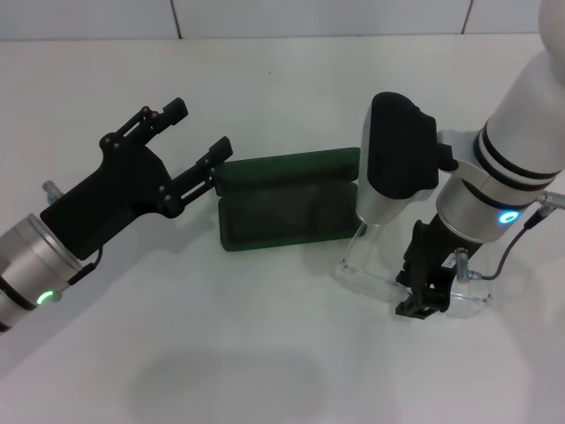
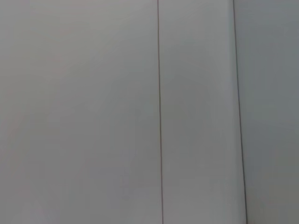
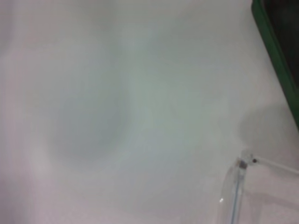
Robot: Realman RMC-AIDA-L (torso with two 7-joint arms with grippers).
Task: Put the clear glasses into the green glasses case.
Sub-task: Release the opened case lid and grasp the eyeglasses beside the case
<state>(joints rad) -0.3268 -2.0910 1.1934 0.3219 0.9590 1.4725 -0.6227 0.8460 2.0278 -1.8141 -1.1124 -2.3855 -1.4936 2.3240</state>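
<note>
A: Glasses case and spectacles are to be located from left to right. What is seen first?

B: One left gripper point(image 1: 196, 131) is seen with its fingers spread wide, nothing held. One green glasses case point(image 1: 287, 203) lies open just beyond its nearer fingertip point(image 1: 219, 150), so close that contact cannot be ruled out.

A: And further right?

B: One pair of clear glasses point(image 1: 375, 272) is found on the white table point(image 1: 221, 353), just beside the case's right end. The right gripper point(image 1: 425, 296) is lowered onto the pair's right part; whether its fingers are pressed together cannot be told.

A: Which step is judged to be in hand?

B: The pickup of the glasses is judged to be under way; nothing has been placed in the case yet.

A: What is called for next?

B: A firm pinch on the frame is needed, then a lift and a carry to the left of the right gripper, over the case's dark inside.
</note>
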